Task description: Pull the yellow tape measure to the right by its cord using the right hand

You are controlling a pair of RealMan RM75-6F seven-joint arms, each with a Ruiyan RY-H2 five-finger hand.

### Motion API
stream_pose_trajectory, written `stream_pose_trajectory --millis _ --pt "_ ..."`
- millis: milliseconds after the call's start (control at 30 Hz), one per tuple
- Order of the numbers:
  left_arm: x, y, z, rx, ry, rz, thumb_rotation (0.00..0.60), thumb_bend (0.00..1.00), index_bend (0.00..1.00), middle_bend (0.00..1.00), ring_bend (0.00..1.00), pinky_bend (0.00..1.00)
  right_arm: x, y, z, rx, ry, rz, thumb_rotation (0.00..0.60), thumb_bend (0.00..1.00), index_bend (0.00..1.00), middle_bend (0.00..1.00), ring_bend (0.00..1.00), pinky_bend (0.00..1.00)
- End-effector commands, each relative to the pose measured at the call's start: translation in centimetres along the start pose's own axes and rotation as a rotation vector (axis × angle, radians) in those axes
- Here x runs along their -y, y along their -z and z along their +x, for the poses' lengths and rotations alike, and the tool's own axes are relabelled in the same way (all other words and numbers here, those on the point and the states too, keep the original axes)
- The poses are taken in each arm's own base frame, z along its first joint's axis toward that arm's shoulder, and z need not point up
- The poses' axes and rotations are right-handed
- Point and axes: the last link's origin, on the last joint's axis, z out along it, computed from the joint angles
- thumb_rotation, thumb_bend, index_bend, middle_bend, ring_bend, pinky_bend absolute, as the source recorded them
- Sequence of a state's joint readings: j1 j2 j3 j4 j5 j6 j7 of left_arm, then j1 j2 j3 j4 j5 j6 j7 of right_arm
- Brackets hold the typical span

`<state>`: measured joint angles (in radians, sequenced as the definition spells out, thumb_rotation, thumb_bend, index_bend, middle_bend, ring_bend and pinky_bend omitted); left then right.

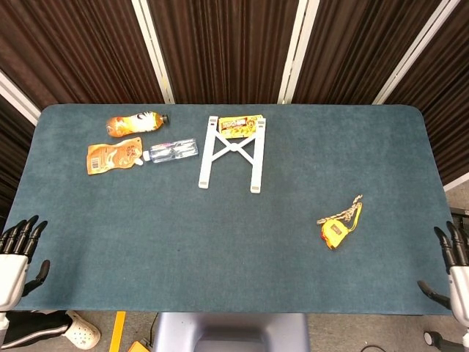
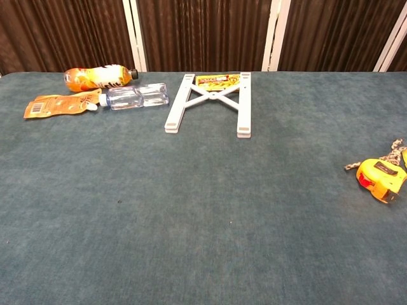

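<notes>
The yellow tape measure (image 1: 333,232) lies on the blue table toward the right, and it shows again as the tape measure (image 2: 380,179) at the right edge of the chest view. Its braided cord (image 1: 346,213) runs up and to the right from the case; the cord (image 2: 394,153) is loose on the cloth. My right hand (image 1: 456,275) is at the table's right front corner, off the edge, fingers apart and holding nothing, well clear of the cord. My left hand (image 1: 15,257) hangs by the left front corner, open and empty.
At the back left lie an orange drink bottle (image 1: 135,122), an orange pouch (image 1: 113,156) and a clear water bottle (image 1: 170,150). A white folding stand (image 1: 233,152) with a yellow snack pack (image 1: 239,126) sits at the back middle.
</notes>
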<state>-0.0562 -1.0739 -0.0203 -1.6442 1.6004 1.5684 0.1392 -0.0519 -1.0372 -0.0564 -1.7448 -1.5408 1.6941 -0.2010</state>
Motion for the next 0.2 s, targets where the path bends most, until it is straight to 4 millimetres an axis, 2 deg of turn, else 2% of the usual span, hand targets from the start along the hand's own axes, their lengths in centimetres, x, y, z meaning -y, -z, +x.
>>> stream_pose_trajectory --millis 33,200 --pt "0.03 -0.05 -0.02 -0.001 -0.002 -0.003 0.600 0.46 0.05 0.00 0.00 0.14 0.27 0.02 -0.17 0.012 -0.004 -0.003 0.600 0.11 0.08 0.00 0.00 0.00" --pt "0.17 -0.15 -0.12 0.006 -0.007 0.000 0.600 0.46 0.05 0.00 0.00 0.14 0.44 -0.11 -0.14 0.017 -0.016 0.004 0.600 0.11 0.08 0.00 0.00 0.00"
